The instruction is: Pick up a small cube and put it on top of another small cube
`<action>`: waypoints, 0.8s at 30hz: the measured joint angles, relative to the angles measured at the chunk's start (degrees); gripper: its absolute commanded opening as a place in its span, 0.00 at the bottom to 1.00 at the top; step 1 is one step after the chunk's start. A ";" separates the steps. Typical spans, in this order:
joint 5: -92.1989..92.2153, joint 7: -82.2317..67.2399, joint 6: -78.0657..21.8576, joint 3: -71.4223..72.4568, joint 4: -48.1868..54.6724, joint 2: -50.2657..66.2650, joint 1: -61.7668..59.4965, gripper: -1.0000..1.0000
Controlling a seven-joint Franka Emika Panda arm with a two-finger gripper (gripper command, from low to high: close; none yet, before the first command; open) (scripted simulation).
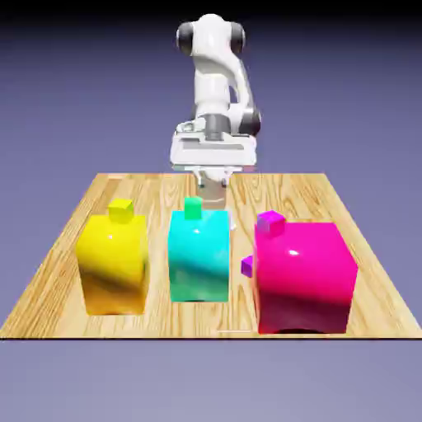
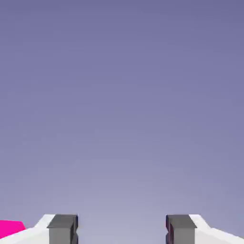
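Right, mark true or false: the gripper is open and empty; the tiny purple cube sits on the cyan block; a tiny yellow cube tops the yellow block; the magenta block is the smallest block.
1. The gripper is open and empty: true.
2. The tiny purple cube sits on the cyan block: false; it shows low between the cyan block and the magenta block.
3. A tiny yellow cube tops the yellow block: true.
4. The magenta block is the smallest: false; it looks the biggest.

Bright, even rendered light is falling from above, glaring white across the tops of the glossy magenta block (image 1: 305, 276) and cyan block (image 1: 199, 255). Their lower faces are darkening. Both views are showing slight softness, without edge distortion.
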 measured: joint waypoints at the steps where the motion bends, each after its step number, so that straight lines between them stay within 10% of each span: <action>1: -2.38 0.45 -2.49 1.52 0.67 0.87 1.09 0.50; 24: -59.03 7.30 -59.27 33.96 12.05 28.45 24.74 0.50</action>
